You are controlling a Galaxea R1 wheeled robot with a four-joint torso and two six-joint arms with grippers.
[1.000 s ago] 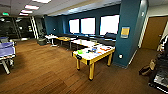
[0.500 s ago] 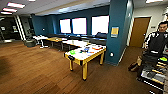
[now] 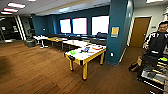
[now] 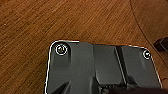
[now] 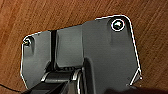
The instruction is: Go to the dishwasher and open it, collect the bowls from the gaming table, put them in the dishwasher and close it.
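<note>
Head view: one yellow-legged table with a pale top (image 3: 85, 55) stands on the brown wood-plank floor (image 3: 32, 72), just beside a teal square pillar (image 3: 119, 30). Small coloured items lie on its top, among them a green round one (image 3: 72, 52); their number and kind cannot be told at this blur. Behind it a row of light-topped counters (image 3: 56, 39) runs along the far teal wall, under three bright windows (image 3: 80, 25). One brown wooden door (image 3: 139, 31) stands in the white wall to the right of the pillar. One person in dark clothing with white stripes (image 3: 157, 43) stands at the right edge, beside a dark rack holding mixed items (image 3: 153, 73). One dark bag (image 3: 135, 65) lies on the floor near the person.

The steel-fronted washing unit named in the task cannot be located in any view.

Left wrist view: the dark wrist plate hangs over the wood-plank floor (image 4: 50, 22). Right wrist view: likewise, floor (image 5: 37, 15) beneath. Whether the left claw or the right claw is open or closed cannot be told.
</note>
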